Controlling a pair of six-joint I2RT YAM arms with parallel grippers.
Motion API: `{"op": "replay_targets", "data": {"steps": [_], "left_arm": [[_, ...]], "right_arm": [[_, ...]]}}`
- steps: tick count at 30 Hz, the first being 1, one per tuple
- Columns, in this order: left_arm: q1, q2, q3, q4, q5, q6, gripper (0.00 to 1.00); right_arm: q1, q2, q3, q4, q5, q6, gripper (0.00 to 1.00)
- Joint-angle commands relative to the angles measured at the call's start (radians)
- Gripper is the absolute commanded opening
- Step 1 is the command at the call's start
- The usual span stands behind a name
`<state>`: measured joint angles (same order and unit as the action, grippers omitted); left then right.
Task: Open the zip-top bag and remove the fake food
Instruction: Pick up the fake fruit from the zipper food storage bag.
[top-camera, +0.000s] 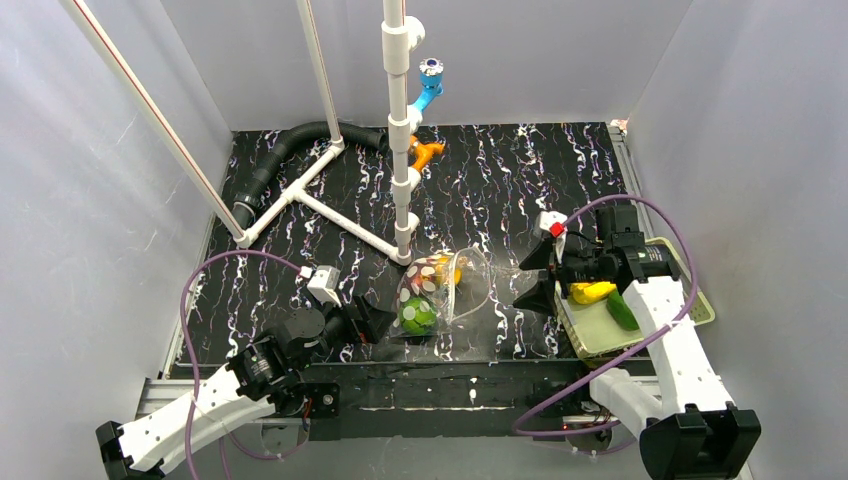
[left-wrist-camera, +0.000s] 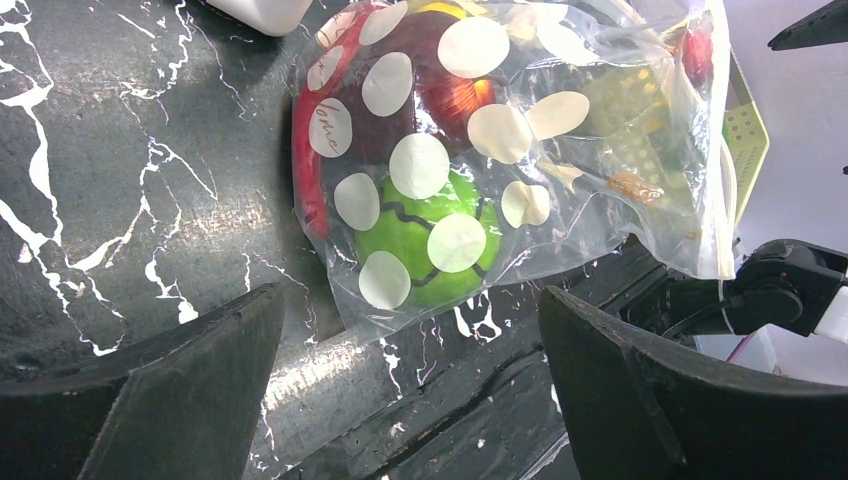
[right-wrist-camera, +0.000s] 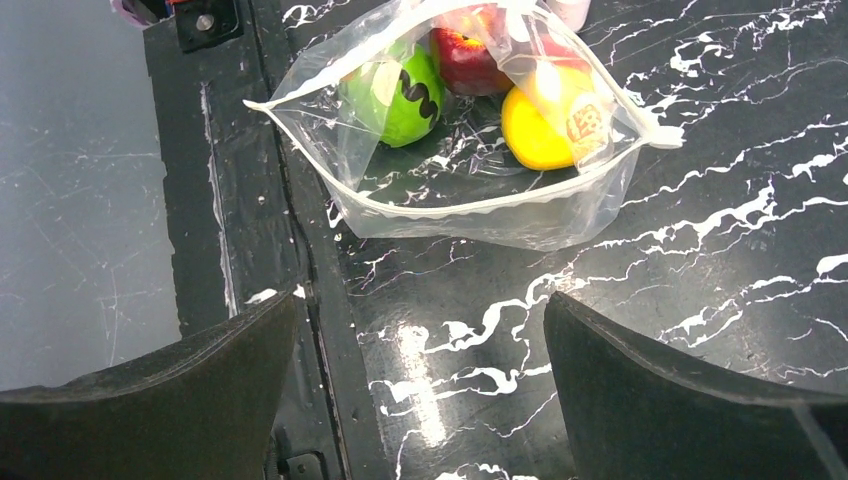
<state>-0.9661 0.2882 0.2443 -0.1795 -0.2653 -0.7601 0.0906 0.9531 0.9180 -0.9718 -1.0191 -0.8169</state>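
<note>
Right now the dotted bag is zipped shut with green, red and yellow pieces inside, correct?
Not quite: the zip-top bag gapes open at its mouth, as the right wrist view shows. The green piece, red piece and yellow piece are inside it.

The top camera looked down from behind; both wrist cameras faced the same zip-top bag (left-wrist-camera: 560, 200) closely, from opposite sides.

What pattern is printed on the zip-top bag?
The zip-top bag has round whitish dots, clearest in left wrist view.
</note>
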Motion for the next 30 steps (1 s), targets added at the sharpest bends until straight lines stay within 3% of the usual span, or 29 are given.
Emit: {"op": "replay_targets", "data": {"steps": [1, 30], "left_arm": [[-0.005, 0.006, 0.022, 0.017, -0.026, -0.004, 0.98], [-0.005, 0.057, 0.037, 0.018, -0.053, -0.049, 0.98]], "right_arm": [[0.043, 0.006, -0.004, 0.052, 0.012, 0.009, 0.98], [0.292, 0.099, 0.056, 0.060, 0.124, -0.108, 1.00]]}}
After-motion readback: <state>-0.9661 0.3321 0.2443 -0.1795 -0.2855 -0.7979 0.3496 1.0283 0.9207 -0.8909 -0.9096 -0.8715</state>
